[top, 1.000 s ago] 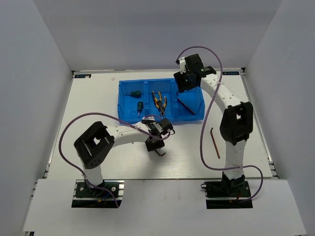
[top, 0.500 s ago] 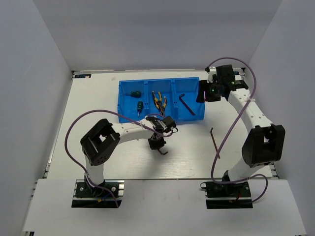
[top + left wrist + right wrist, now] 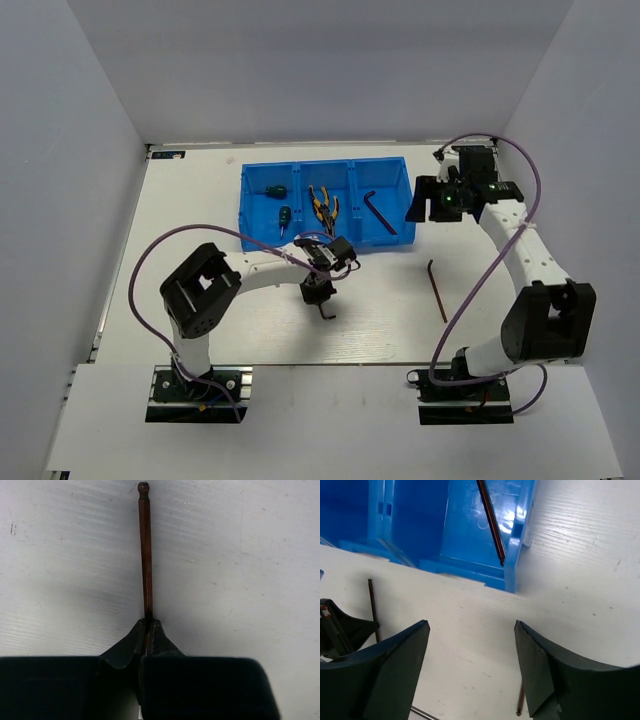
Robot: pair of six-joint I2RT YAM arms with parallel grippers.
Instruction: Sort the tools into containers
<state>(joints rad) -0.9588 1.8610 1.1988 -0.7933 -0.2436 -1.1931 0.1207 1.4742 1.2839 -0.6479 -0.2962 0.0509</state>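
Hex key (image 3: pixel 145 555) clamped in left tool (image 3: pixel 147 623), arm bent low; right tool (image 3: pixel 470 627) apart beside bin (image 3: pixel 522 525).

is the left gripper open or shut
Shut: the left gripper pinches the hex key by its thin shaft, fingertips meeting with no gap.

2 white arms (image 3: pixel 262 268) with black joints (image 3: pixel 200 295), looping purple cables (image 3: pixel 133 285) and dark tapered fingers (image 3: pixel 126 649).
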